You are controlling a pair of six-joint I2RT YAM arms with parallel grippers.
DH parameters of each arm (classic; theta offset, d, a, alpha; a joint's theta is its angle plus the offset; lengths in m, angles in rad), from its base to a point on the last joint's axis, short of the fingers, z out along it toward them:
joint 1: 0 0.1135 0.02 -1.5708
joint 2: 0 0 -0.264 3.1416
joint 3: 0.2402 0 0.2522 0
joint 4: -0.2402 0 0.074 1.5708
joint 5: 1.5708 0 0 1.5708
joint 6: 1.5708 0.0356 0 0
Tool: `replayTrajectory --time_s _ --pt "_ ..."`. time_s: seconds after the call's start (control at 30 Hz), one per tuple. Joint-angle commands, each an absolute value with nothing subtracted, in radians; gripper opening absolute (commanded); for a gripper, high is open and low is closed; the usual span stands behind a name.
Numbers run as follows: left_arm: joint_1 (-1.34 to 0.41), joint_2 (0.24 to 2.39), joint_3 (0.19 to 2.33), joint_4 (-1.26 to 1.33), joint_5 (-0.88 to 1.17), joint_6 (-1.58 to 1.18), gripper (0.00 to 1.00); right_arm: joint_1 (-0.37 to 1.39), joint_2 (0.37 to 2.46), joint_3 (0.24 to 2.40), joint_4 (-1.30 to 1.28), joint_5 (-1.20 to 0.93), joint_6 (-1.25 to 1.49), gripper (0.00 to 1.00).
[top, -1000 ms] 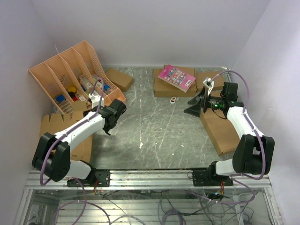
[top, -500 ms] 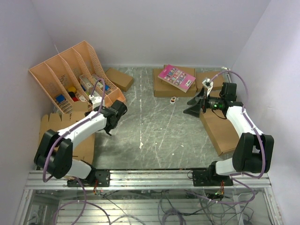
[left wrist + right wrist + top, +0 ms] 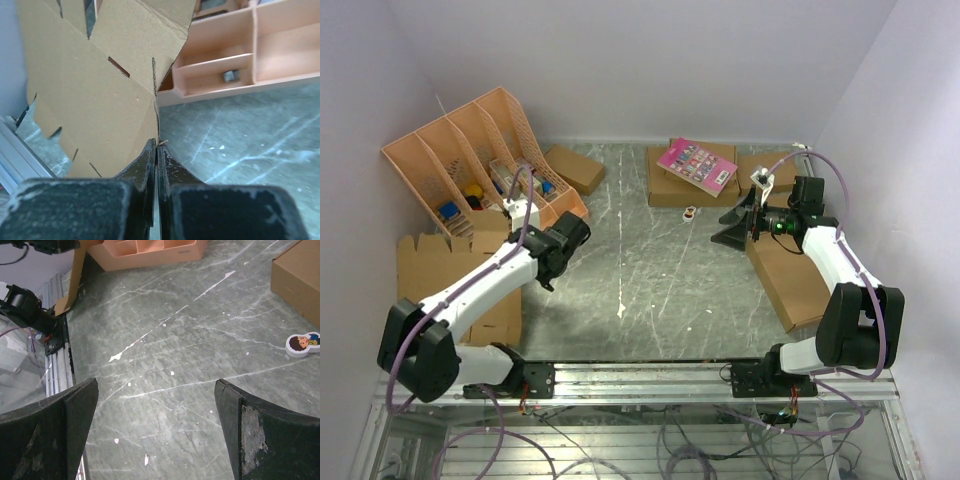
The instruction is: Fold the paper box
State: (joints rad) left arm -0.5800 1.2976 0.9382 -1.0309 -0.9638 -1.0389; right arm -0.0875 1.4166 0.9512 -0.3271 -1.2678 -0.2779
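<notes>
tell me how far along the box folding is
Barely started. Done: the left gripper is shut on an edge of the paper box, which is a flat die-cut sheet with no box shape yet. In hand: only that pinch. Left: every fold. The right gripper hangs open over the table, touching nothing.

Bright, even, diffuse light from above; shadows soft and faint. Wrist views: near fingers (image 3: 260, 440) blurred, table (image 3: 175, 365) sharp.

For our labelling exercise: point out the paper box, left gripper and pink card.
paper box (image 3: 90, 100), left wrist view, middle of the sheet.
left gripper (image 3: 156, 148), left wrist view, between its closed fingertips.
pink card (image 3: 697, 166), top external view, centre of its face.
</notes>
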Motion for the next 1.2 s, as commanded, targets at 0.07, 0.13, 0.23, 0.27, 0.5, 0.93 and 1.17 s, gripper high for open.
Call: replayTrajectory --time_s 0.07,0.13,0.23,0.27,0.5,0.93,1.17 --pt "-0.675 1.215 1.067 -1.065 -0.918 -1.063 0.07 -0.077 1.425 0.930 -0.318 -1.291 -0.289 1.00" --pt "-0.722 1.209 1.106 -1.065 -0.889 -1.084 0.07 -0.057 1.425 0.931 -0.329 -1.309 -0.305 1.00" --pt "-0.803 1.222 1.171 -1.049 -0.865 -1.123 0.07 0.029 1.415 0.936 -0.331 -1.294 -0.321 1.00" --pt "-0.827 1.235 1.191 -1.035 -0.855 -1.131 0.07 0.068 1.408 0.938 -0.322 -1.265 -0.320 1.00" --pt "-0.935 1.330 1.302 -0.795 -0.752 -1.162 0.07 0.316 1.413 1.073 -0.278 -1.075 -0.288 1.00" --pt "-0.940 1.545 1.440 -0.497 -0.660 -1.294 0.11 0.388 1.293 1.007 -0.249 -0.902 -0.346 1.00" --pt "-0.939 1.657 1.626 -0.588 -0.675 -1.379 0.11 0.405 1.265 0.932 -0.147 -0.556 -0.308 1.00"
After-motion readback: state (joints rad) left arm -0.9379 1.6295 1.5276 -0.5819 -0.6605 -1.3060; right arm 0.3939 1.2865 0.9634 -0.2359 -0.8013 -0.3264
